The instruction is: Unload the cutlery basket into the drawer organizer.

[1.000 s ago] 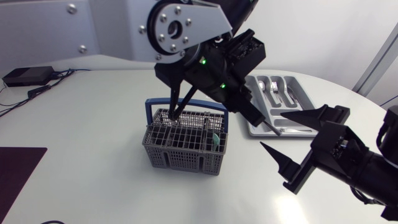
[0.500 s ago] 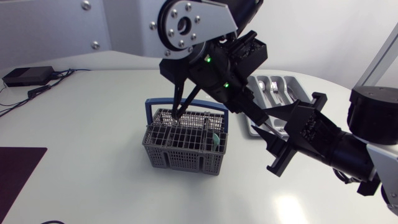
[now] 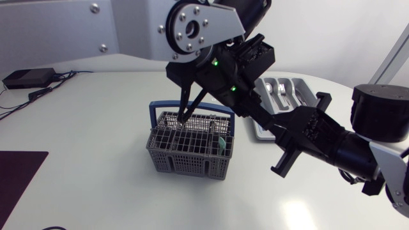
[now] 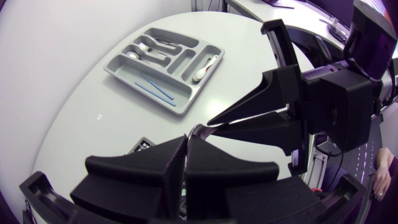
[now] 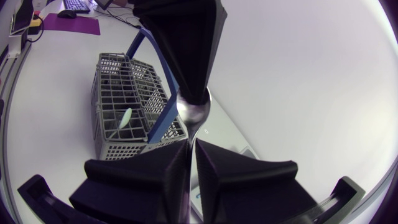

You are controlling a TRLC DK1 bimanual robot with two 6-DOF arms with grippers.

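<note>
Right wrist view gives you the clearest look: a spoon (image 5: pixel 194 111) is held in the air between your two grippers. Your right gripper (image 5: pixel 190 149) has its fingers pressed on the handle from both sides. Your left gripper (image 4: pixel 186 140), meeting it head-on, pinches the far end of the bowl between its closed tips.

From the head camera, this meeting point sits at about 3 o'clock from the cutlery basket (image 3: pixel 192 150), above the table (image 3: pixel 96 128). The drawer organizer (image 4: pixel 134 81) lies on the table at about 2 o'clock from the basket.

The basket stands upright with its blue handle raised, and you can see a pale green item (image 3: pixel 219 144) in the compartments on its 3 o'clock side.

In the organizer, your left wrist camera shows silver cutlery (image 4: pixel 146 46), a white spoon (image 4: pixel 204 67) and thin blue sticks (image 4: pixel 155 87), each in separate compartments.
</note>
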